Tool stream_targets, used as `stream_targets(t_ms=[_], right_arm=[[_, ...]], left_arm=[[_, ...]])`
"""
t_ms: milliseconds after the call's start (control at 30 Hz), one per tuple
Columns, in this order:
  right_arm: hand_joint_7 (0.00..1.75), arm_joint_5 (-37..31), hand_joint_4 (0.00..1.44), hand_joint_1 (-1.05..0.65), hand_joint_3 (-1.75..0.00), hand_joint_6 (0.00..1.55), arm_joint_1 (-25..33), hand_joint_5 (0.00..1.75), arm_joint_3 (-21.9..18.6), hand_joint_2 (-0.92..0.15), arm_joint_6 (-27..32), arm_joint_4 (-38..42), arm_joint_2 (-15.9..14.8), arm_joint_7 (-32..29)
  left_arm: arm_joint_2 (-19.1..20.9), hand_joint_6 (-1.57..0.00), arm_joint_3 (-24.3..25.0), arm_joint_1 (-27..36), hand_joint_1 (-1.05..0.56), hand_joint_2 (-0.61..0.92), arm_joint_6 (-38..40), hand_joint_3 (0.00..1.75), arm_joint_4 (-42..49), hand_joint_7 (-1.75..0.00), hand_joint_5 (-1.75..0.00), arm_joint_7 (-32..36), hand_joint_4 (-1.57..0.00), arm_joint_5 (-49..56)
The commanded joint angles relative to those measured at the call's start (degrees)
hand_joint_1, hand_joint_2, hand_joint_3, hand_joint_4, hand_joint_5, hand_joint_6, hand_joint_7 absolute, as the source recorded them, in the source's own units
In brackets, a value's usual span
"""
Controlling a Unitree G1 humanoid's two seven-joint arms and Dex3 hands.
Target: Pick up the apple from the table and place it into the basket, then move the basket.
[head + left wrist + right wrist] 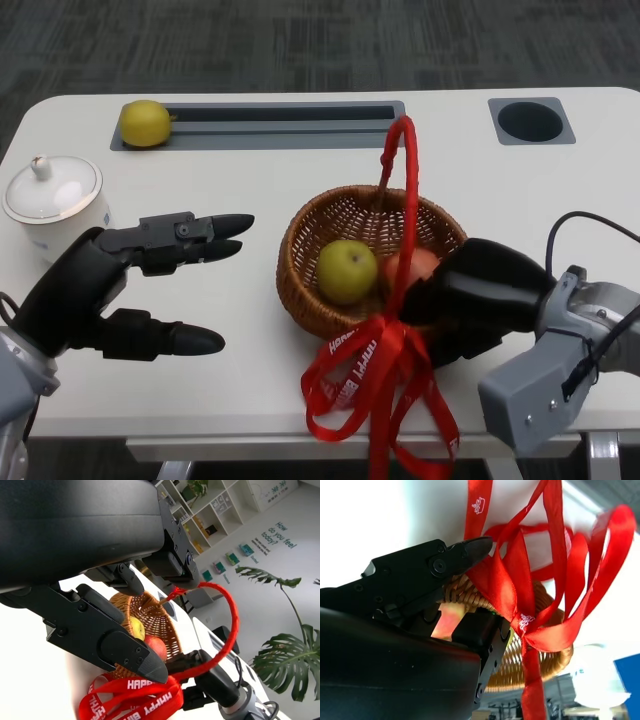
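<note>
A red apple [415, 262] lies in the wicker basket [300, 230] next to a green fruit [347, 270]. The basket has a tall red handle [408, 180] with a red ribbon bow [370, 380] hanging over the table's front edge. My right hand [480, 295] sits on the basket's near right rim. In the right wrist view the rim [535, 665] runs between thumb and fingers, with the apple [445, 622] showing just inside. My left hand [130, 285] hovers left of the basket, fingers apart, holding nothing.
A white lidded pot [52, 195] stands at the left edge, close behind my left hand. A yellow fruit [145, 123] rests in the long grey slot at the back. A round recess [530, 120] sits at the back right.
</note>
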Motion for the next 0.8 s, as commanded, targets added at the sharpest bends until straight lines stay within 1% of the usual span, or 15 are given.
stream_targets(t_ms=[33,100,133,233,267,367,467,533,567,667,800], right_arm=[[0.02,3.03,1.19,-0.27,-0.01,1.05,-0.43,0.38,-2.6,-0.91,0.19,1.3,-1.18,1.59],[0.01,3.9,1.07,-0.28,-0.01,1.05,-0.9,0.58,-3.47,-0.92,0.49,1.8,-1.59,2.57],[0.0,4.28,1.04,-0.28,-0.01,1.05,-1.15,0.59,-3.91,-0.92,0.67,2.07,-1.8,3.04],[0.0,5.5,1.05,-0.29,-0.02,1.04,-1.96,0.47,-5.37,-0.92,1.25,3.05,-2.32,4.8],[0.0,5.93,1.05,-0.29,-0.02,1.04,-2.21,0.45,-5.87,-0.92,1.53,3.34,-2.46,5.52],[0.0,6.81,1.07,-0.3,-0.02,1.03,-3.07,0.45,-7.0,-0.92,2.99,4.21,-2.83,7.55],[0.0,7.36,1.05,-0.3,-0.03,1.03,-4.73,0.4,-7.99,-0.92,6.28,5.98,-3.43,9.65],[0.0,7.15,1.08,-0.31,-0.03,1.03,-5.66,0.37,-8.34,-0.92,8.32,7.0,-3.82,9.97],[0.0,6.96,1.1,-0.31,-0.02,1.04,-5.98,0.39,-8.44,-0.92,9.15,7.39,-3.97,9.81],[0.0,6.57,1.1,-0.31,-0.01,1.05,-6.72,0.56,-8.56,-0.91,11.25,8.33,-4.29,9.19],[0.0,5.92,1.02,-0.27,0.0,1.07,-8.39,1.04,-8.49,-0.86,15.22,9.96,-5.23,8.39]], left_arm=[[0.44,-0.62,0.49,-0.32,-0.54,0.74,0.35,0.0,0.81,0.0,0.0,-0.29,-0.7,-0.65],[0.37,-0.62,0.45,-0.52,-0.54,0.74,0.35,0.0,1.09,0.0,0.0,-0.38,-0.69,-0.71],[0.32,-0.62,0.44,-0.6,-0.54,0.74,0.27,0.0,1.25,0.0,0.0,-0.42,-0.69,-0.76],[0.14,-0.63,0.43,-0.81,-0.53,0.74,-0.48,0.0,1.84,0.0,0.0,-0.45,-0.7,-0.78],[0.11,-0.63,0.41,-0.86,-0.54,0.74,-0.75,0.0,2.0,0.0,0.0,-0.41,-0.7,-0.7],[0.17,-0.63,0.38,-0.8,-0.55,0.74,-1.05,0.0,2.02,0.0,0.0,-0.26,-0.7,-0.45],[0.39,-0.63,0.4,-0.37,-0.56,0.75,-0.77,0.0,1.41,0.0,0.0,0.08,-0.7,-0.05],[0.56,-0.64,0.48,-0.23,-0.57,0.75,-0.81,0.0,1.26,0.0,0.0,0.26,-0.71,0.19],[0.62,-0.64,0.53,-0.21,-0.56,0.75,-0.88,0.0,1.24,0.0,-0.01,0.27,-0.71,0.23],[0.68,-0.64,0.61,-0.23,-0.55,0.74,-1.1,0.0,1.23,0.0,-0.01,0.19,-0.71,0.24],[0.78,-0.64,0.73,0.09,-0.55,0.74,-1.51,0.0,0.96,0.0,0.0,0.2,-0.71,0.38]])
